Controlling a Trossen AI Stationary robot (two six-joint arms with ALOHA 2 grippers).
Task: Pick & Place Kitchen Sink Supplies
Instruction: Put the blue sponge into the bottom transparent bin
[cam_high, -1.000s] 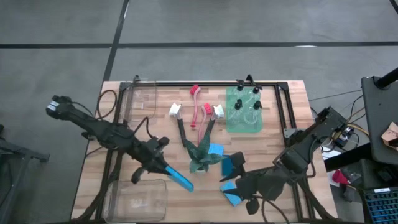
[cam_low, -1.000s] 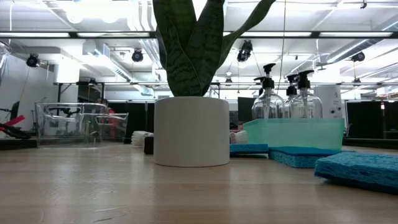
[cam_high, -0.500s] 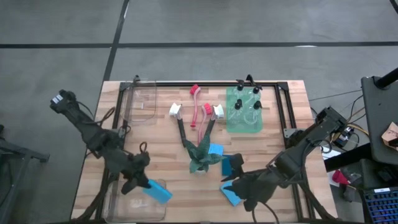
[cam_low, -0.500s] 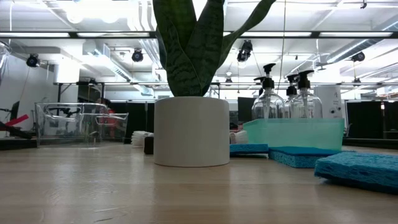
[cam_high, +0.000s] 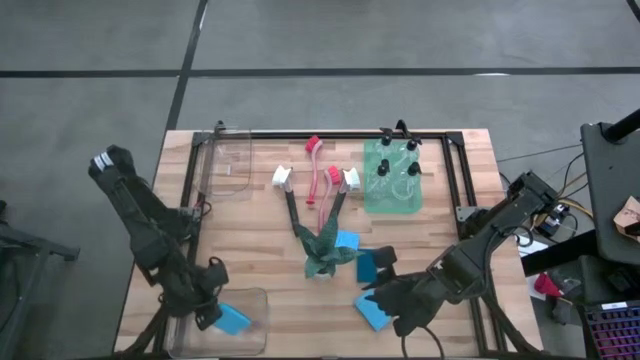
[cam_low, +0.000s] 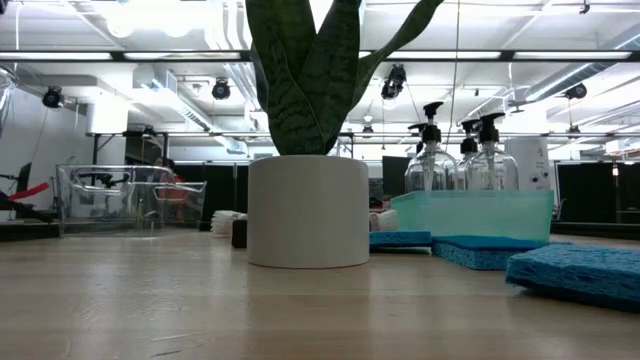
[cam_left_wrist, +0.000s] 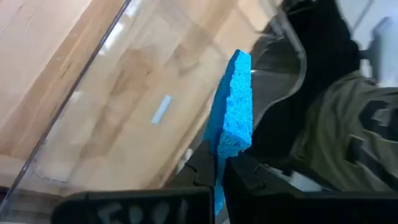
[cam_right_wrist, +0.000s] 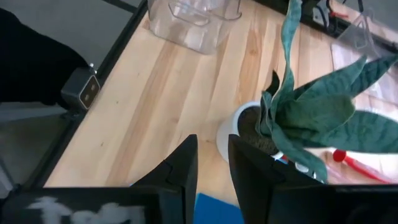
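Note:
My left gripper (cam_high: 212, 312) is shut on a blue sponge (cam_left_wrist: 233, 106) over the clear bin (cam_high: 250, 338) at the table's near left corner. My right gripper (cam_high: 385, 298) hangs over another blue sponge (cam_high: 370, 314), which lies flat near the front edge. Its fingers (cam_right_wrist: 185, 168) stand a narrow gap apart, and the sponge (cam_right_wrist: 217, 208) shows through that gap. Whether they touch it, I cannot tell. Dish brushes (cam_high: 318, 185) lie at the middle far side. Black-capped bottles (cam_high: 398, 160) stand in a teal tray (cam_high: 378, 200). My left gripper pinches one end of the blue sponge (cam_left_wrist: 219, 158) between its two fingers, on the sponge's broad faces. The fingers slant down toward the near edge. The sponge sticks out beyond them, edge-on in the wrist view, lifted clear above the bin's floor.
The potted plant (cam_high: 325, 252) stands mid-table, with a blue sponge (cam_high: 347, 241) and a dark teal one (cam_high: 372, 265) lying beside it. A second clear bin (cam_high: 228, 165) sits at the far left. A black frame rail (cam_high: 330, 133) runs around the table.
My left gripper has carried the blue sponge from beside the plant toward the table's near left corner, sinking and rolling its wrist. The sponge now hangs over the clear bin. My right gripper has sunk a little over its sponge.

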